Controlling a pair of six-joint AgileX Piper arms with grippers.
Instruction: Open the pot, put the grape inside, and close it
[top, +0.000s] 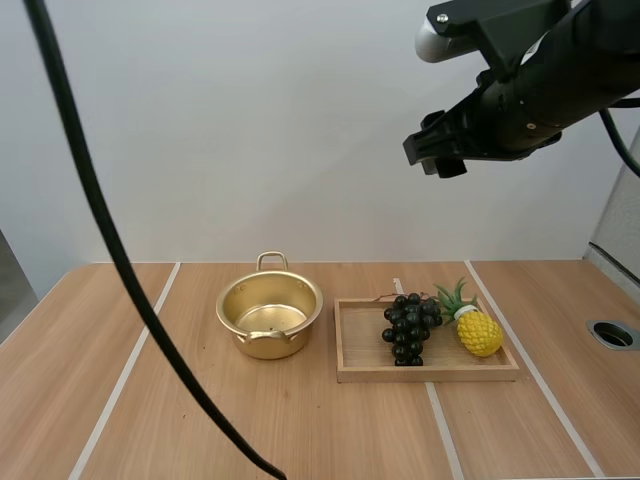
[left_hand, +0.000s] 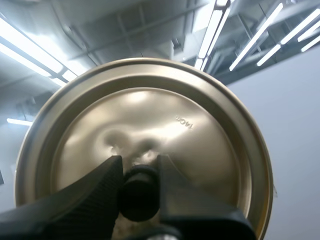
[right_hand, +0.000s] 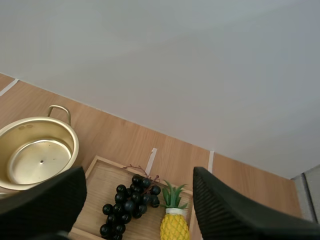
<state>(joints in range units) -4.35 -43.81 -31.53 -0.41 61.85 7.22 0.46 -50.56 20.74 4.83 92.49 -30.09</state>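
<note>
Left gripper (left_hand: 139, 165) is clamping the lid (left_hand: 200, 125) by its knob (left_hand: 138, 197); right gripper (right_hand: 139, 175), fingers (right_hand: 225, 210) apart, is hanging above the grapes (right_hand: 127, 205). They look light, lumpy, probably slippery, so mid-bunch seems safest.

The wooden tabletop (top: 330, 430), crossed by pale stripes (top: 126, 372), is carrying two things. A golden pot (top: 300, 338) is sitting open near its middle, and a tray (top: 360, 345) is lying just right of it.

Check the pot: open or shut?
Open: the pot shows its bare inside; the left gripper holds the lid by its knob.
</note>
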